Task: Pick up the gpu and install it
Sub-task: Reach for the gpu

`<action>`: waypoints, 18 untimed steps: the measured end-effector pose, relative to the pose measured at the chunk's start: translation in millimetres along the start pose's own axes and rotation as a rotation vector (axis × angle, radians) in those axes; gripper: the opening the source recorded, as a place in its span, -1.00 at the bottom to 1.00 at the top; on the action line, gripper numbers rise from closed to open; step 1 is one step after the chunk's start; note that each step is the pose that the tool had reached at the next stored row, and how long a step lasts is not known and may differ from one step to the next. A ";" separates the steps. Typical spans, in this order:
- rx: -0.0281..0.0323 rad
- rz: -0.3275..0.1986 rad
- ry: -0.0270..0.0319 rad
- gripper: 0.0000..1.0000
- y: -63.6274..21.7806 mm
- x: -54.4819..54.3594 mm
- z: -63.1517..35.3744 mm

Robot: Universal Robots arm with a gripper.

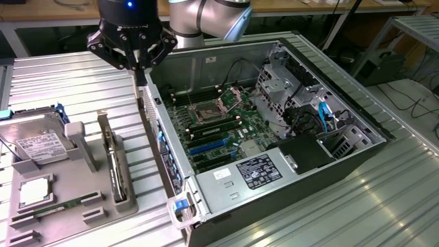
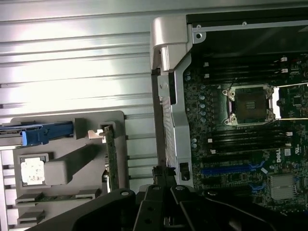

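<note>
The gpu (image 1: 114,159) stands on edge in a slot of the grey holder (image 1: 82,149) at the exterior view's left, a thin dark card with a silvery end. It appears again in the wrist view as a narrow edge-on card (image 2: 111,156). My gripper (image 1: 141,76) hangs shut above the far end of the left wall of the open computer case (image 1: 205,64), up and to the right of the gpu and apart from it. Its black fingers (image 2: 154,202) hold nothing. Inside the case lies the motherboard (image 1: 219,123) with blue card slots (image 1: 205,147).
The holder also carries a silver hard drive (image 1: 38,141), a square processor (image 1: 34,191) and a green memory stick (image 1: 58,208). The case has a drive cage (image 1: 288,87), cables and a silver-grey power supply (image 1: 305,154). Ribbed metal tabletop (image 1: 82,87) surrounds everything.
</note>
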State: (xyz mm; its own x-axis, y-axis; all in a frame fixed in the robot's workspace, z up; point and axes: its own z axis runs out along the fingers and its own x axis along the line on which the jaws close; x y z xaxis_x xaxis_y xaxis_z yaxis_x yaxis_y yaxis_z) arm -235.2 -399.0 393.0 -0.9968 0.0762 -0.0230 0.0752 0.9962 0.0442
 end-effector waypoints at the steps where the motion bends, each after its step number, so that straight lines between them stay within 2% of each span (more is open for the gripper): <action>1: 0.0000 0.000 0.0000 -0.79 -0.1 1.6 0.0; 11: 0.0000 0.000 0.0001 -0.79 -1.5 17.7 -0.4; 18: -0.0003 -0.008 0.0006 -0.79 -2.4 19.9 -0.5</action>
State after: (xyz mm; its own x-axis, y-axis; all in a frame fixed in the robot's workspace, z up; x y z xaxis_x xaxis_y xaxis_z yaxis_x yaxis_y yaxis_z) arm -255.2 -399.9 393.0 -0.9974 0.0679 -0.0228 0.0668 0.9968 0.0443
